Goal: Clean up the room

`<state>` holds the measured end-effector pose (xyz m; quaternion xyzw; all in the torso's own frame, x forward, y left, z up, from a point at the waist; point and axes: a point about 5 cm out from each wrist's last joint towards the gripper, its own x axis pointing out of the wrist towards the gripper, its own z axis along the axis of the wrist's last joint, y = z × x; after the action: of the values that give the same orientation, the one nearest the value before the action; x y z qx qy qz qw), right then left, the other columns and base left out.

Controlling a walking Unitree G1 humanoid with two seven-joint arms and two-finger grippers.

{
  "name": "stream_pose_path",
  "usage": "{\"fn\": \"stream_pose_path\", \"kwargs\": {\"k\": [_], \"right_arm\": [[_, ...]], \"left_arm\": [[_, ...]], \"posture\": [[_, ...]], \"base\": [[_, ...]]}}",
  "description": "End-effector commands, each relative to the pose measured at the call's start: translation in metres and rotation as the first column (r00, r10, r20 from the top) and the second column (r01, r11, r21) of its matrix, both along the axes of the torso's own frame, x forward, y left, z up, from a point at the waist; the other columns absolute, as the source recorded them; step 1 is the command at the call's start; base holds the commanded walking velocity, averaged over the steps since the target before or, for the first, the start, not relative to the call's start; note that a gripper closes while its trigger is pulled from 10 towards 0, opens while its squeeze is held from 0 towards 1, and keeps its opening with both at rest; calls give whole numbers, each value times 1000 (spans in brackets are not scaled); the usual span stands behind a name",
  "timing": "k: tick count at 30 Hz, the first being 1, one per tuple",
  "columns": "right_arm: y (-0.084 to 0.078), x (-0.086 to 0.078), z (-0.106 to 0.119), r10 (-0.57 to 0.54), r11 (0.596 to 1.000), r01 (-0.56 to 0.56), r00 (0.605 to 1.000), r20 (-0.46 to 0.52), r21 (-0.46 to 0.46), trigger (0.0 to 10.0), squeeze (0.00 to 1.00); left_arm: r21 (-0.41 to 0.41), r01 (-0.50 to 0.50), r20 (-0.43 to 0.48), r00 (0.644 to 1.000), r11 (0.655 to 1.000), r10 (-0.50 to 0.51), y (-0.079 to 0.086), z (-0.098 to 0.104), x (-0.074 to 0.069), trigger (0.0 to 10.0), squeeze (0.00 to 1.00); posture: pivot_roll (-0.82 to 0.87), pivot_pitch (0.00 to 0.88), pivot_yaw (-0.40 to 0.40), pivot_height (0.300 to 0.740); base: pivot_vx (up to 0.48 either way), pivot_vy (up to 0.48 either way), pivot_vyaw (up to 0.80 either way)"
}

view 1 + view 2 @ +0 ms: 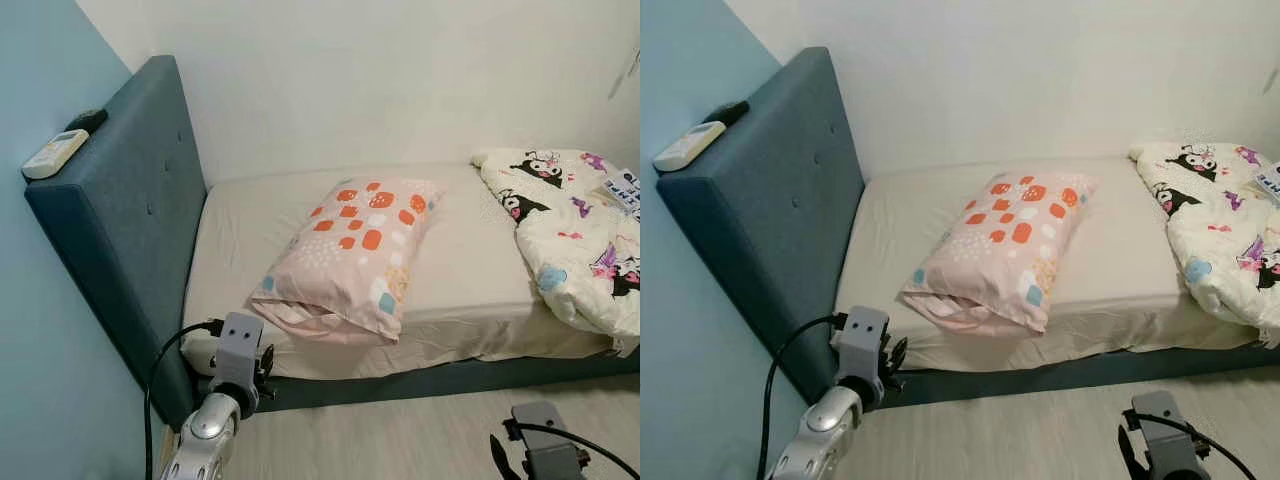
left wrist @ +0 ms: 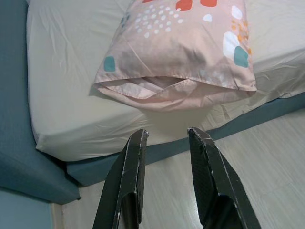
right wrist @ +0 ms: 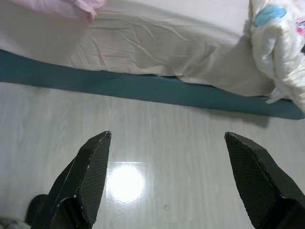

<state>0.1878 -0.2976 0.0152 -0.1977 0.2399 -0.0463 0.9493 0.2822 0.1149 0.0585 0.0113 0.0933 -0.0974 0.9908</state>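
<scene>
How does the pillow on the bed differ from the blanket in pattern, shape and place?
The pillow has orange, white and teal patches on pale pink; the blanket shows cartoon figures on white. The pillow lies flat and in shape, set at an angle, its open end toward the bed's front edge; the blanket is bunched in a heap. The pillow sits nearer the blue headboard, the blanket at the far end. Both rest on the same beige sheet.

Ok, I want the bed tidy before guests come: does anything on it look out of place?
Yes. The pillow lies askew in the middle of the mattress, angled away from the headboard, one corner near the bed's edge. The quilt is bunched in a heap at the far end. Two remotes sit on top of the headboard.
</scene>
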Motion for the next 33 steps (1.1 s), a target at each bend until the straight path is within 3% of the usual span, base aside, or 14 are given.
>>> {"fn": "stream_pose_path", "kwargs": {"k": [1, 19, 26, 30, 33], "right_arm": [[-2, -3, -3, 15, 1000, -15, 1000, -19, -12, 10000, 0], [-23, -19, -3, -26, 999, 24, 998, -64, -35, 10000, 0], [-6, 0, 2, -36, 998, 36, 999, -6, 47, 10000, 0], [8, 21, 6, -4, 1000, 4, 999, 48, -16, 10000, 0], [11, 32, 6, 12, 992, -6, 999, 47, -126, 10000, 0]], "left_arm": [[-7, -4, -10, 1000, 1000, 4, 1, -2, 0, 10000, 0], [-8, -16, -9, 1000, 1000, 16, 4, -2, -1, 10000, 0], [-5, 1, -11, 1000, 1000, -1, 0, -1, 1, 10000, 0], [-5, 11, -12, 1000, 1000, -11, -3, -1, 1, 10000, 0], [-5, 15, -12, 1000, 1000, -15, -3, -1, 1, 10000, 0]], "posture": [[-38, 36, -23, 740], [-37, 32, -25, 740], [-51, 40, -6, 740], [-55, 45, 1, 740], [-57, 47, 4, 740]], "base": [[0, 0, 0], [0, 0, 0], [0, 0, 0], [0, 0, 0], [0, 0, 0]]}}
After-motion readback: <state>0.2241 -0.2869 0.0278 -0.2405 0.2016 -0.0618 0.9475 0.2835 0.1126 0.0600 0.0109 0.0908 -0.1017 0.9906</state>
